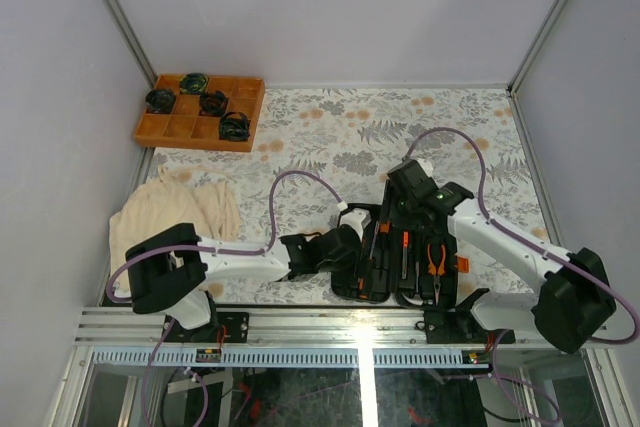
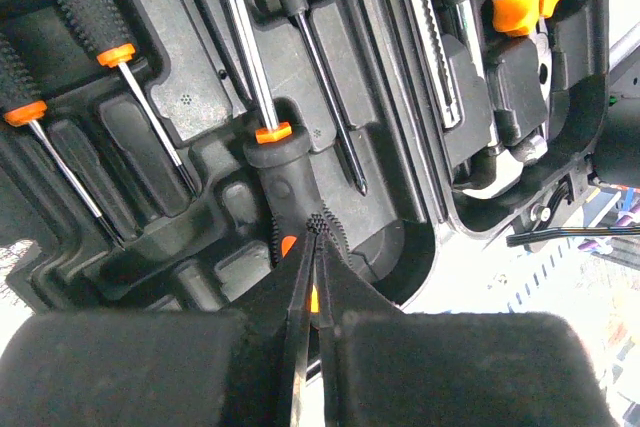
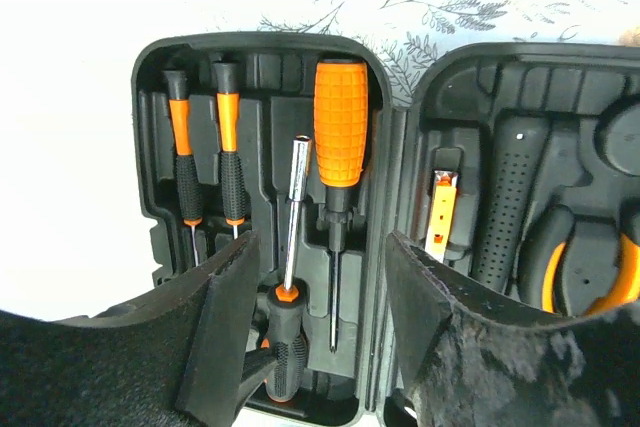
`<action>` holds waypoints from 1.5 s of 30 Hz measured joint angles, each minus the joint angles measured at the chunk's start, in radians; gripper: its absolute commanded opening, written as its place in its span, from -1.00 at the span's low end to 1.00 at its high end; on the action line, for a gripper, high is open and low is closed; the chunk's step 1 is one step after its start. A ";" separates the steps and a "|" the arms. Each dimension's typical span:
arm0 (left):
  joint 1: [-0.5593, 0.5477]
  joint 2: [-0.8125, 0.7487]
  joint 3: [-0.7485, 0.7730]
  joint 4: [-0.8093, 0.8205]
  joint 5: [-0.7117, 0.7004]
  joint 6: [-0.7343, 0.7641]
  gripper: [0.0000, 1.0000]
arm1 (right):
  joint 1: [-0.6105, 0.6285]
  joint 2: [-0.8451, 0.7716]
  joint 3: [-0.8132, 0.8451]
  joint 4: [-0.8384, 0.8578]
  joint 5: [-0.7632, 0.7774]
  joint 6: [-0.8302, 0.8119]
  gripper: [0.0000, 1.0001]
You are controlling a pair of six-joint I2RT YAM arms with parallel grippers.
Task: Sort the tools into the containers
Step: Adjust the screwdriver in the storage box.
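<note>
Black plastic tool case [image 3: 150, 137] lies open on the floral cloth [image 1: 350, 137] at the near table edge between both arms, with screwdrivers [image 3: 340, 127] seated in its left half and pliers [image 1: 436, 259] in the right half. Left gripper [image 2: 318, 222] is closed tight with nothing seen between its fingers, and its tips sit at the black handle of the long chrome-shaft driver [image 3: 293, 217], which lies in its slot. Right gripper [image 3: 320, 247] hangs over the left half, jaws apart and empty.

The left gripper [image 2: 318, 232] is reaching rightward with its fingers pressing together, while the right gripper [image 3: 322, 242] is hovering with its jaws standing apart.
</note>
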 measured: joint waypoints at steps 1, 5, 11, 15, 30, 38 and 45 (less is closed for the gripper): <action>0.000 -0.002 -0.003 0.004 0.000 -0.001 -1.00 | 0.000 -0.020 0.000 -0.004 0.010 -0.002 0.22; 0.000 -0.011 -0.021 0.025 0.000 -0.005 -1.00 | -0.001 -0.074 0.000 -0.014 0.031 -0.015 0.25; 0.000 -0.023 -0.045 0.051 0.000 -0.013 -1.00 | -0.001 -0.104 -0.001 -0.017 0.045 -0.026 0.06; 0.000 -0.034 -0.066 0.065 0.000 -0.022 -1.00 | -0.001 -0.112 -0.003 -0.013 0.047 -0.029 -0.60; -0.001 -0.043 -0.090 0.096 0.001 -0.040 -1.00 | -0.002 0.011 -0.028 0.046 -0.016 -0.014 -0.99; -0.001 -0.043 -0.090 0.096 0.001 -0.040 -1.00 | -0.002 0.137 -0.028 0.142 -0.145 -0.016 -0.99; -0.001 -0.043 -0.090 0.096 0.001 -0.040 -1.00 | -0.002 0.192 -0.018 0.155 -0.172 -0.018 -0.99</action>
